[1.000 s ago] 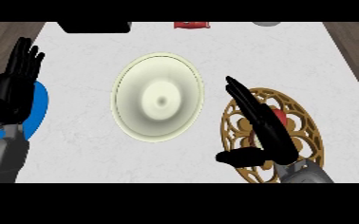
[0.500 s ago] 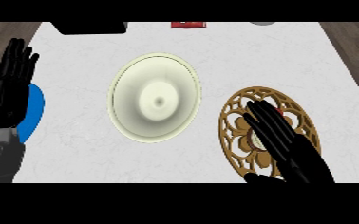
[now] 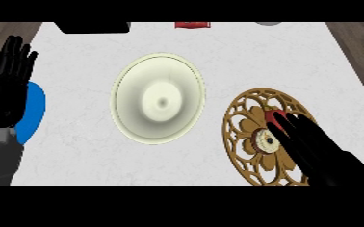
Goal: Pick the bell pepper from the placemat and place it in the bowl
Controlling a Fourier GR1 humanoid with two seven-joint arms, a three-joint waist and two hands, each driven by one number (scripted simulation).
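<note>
A cream bowl [image 3: 159,98] sits in the middle of the white counter. At the right lies a round gold openwork placemat [image 3: 249,120]. On it I see a small part of the red bell pepper [image 3: 273,115], with a tan round thing at its lower left; my right hand hides the remainder. My right hand [image 3: 313,149] lies flat over the pepper and the placemat, fingers straight and pointing up-left, not curled round the pepper. My left hand [image 3: 14,74] rests open at the left edge, fingers up.
A blue plate [image 3: 32,113] lies at the left edge, partly under my left hand. Along the far edge are a black object [image 3: 92,27], a red object [image 3: 193,25] and a grey object [image 3: 268,23].
My right hand has turned flat and slid right and down over the placemat, now covering most of the pepper. The left hand has barely shifted.
</note>
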